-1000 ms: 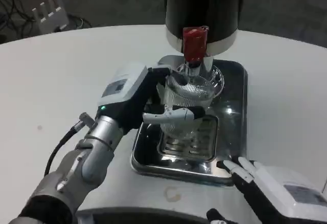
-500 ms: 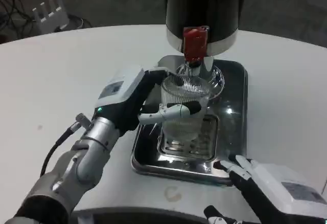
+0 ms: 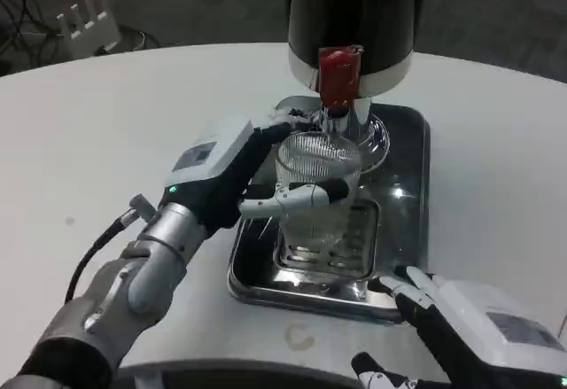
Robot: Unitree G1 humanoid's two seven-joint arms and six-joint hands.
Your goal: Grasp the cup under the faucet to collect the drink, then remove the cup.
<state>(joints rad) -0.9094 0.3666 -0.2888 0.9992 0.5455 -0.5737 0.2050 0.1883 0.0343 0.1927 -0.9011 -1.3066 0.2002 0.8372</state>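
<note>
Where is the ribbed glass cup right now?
In the head view's centre, the cup stands between the left hand's open fingers, under the red faucet, on the metal tray.

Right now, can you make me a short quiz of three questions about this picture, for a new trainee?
1. True or false: the left hand holds the cup.
2. Where is the cup? A) on the bare table, B) on the metal tray below the red faucet, C) inside the right hand.
3. Fill in: the right hand rests near the tray's ____ corner.

Key: 1 false; 2 B; 3 front right.
</note>
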